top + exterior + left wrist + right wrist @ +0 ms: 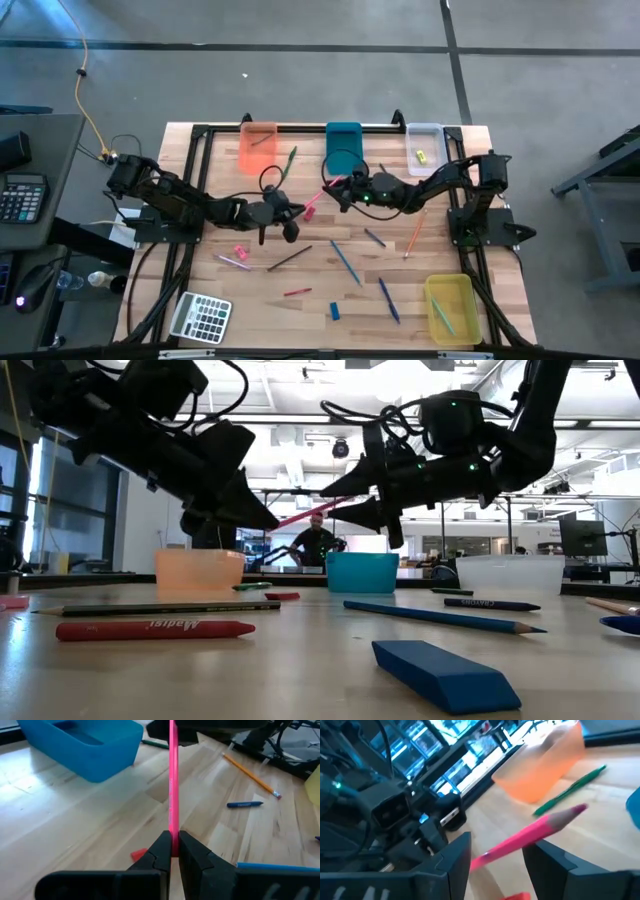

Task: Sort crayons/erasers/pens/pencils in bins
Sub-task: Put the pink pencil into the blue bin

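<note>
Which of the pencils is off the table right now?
The pink pencil: the left gripper is shut on one end and holds it in the air, its other end between the right gripper's open jaws. The orange pencil and green pencil lie on the wood.

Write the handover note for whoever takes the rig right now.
Left gripper: shut on the pink pencil, held above mid-table.
Right gripper: open, its fingers either side of that pencil's far end; handover not closed.
Bins: orange bin holds one stick, yellow bin another, clear bin a small yellow piece; teal bin contents unclear.
Left: pens, pencils, red crayon, blue eraser loose on the table.
</note>
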